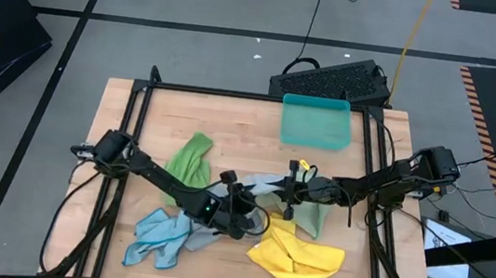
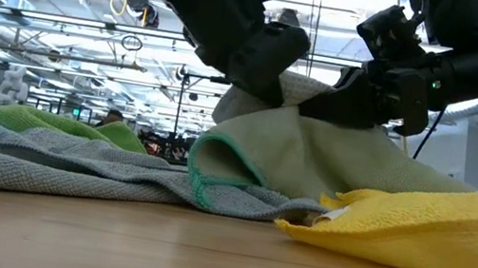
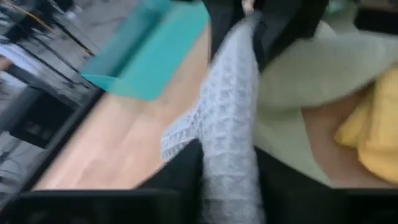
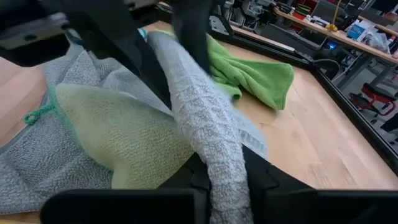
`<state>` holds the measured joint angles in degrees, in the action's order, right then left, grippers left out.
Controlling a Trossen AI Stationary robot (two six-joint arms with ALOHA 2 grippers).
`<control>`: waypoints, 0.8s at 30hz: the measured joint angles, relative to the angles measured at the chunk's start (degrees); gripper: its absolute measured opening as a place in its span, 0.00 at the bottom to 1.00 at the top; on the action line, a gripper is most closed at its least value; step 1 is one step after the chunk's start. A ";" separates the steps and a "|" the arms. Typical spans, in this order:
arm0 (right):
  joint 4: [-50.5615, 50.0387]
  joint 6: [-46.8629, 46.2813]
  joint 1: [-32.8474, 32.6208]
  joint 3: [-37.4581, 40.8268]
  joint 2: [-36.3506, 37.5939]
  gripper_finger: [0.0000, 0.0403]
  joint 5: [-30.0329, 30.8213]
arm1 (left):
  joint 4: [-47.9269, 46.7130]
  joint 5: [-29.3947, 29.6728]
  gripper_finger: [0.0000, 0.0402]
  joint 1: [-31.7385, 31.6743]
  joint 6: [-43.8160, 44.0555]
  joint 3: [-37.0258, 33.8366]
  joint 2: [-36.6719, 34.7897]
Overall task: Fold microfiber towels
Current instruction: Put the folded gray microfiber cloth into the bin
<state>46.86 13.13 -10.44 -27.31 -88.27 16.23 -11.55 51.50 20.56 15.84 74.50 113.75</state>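
Observation:
A grey waffle-weave towel (image 1: pixel 261 192) lies mid-table, and a bunched strip of it (image 4: pixel 205 124) is raised between my two grippers. My left gripper (image 1: pixel 245 206) and my right gripper (image 1: pixel 291 189) face each other, each shut on that strip. Under the strip a pale green towel (image 4: pixel 118 130) rests on the grey cloth. The bright green towel (image 1: pixel 189 160) lies farther left, the light blue one (image 1: pixel 157 236) near the front left, and the yellow one (image 1: pixel 295 257) near the front right. My left gripper pinches the grey towel's bunched strip (image 3: pixel 231 149) between its two fingers, coming from the table's left and slanting down. The strip runs on along the fingers toward my right gripper. My right gripper pinches the same strip farther along (image 4: pixel 217 155) between its two fingers, coming nearly level from the table's right. The strip is gathered into several layers and stretches across to my left gripper; the rest of the towel (image 2: pixel 70 165) lies on the table.
A teal plastic tray (image 1: pixel 315 123) stands at the far right of the table. A black frame rail (image 1: pixel 234 93) runs round the tabletop. Bare wood (image 1: pixel 230 128) shows at the far middle. A black case with a handle lies beyond the far edge.

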 joint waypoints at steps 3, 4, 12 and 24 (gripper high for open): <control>-0.42 0.04 0.00 0.00 -0.07 0.08 0.04 | -0.91 -3.32 0.05 -0.83 0.81 0.00 0.00; -0.54 0.26 -0.05 0.00 -0.07 0.09 0.07 | -0.81 -3.40 0.05 -0.94 0.80 0.00 0.00; -9.51 -2.14 -3.20 -0.02 0.04 0.29 0.05 | -2.91 -1.76 0.05 -0.33 -0.21 0.00 -0.74; -30.34 -9.62 -6.67 -0.04 11.76 0.55 7.87 | -7.59 10.71 0.04 0.46 -1.01 0.02 -2.84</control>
<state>16.51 3.50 -17.10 -27.35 -76.51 24.09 -19.15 62.21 21.02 14.83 74.52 110.92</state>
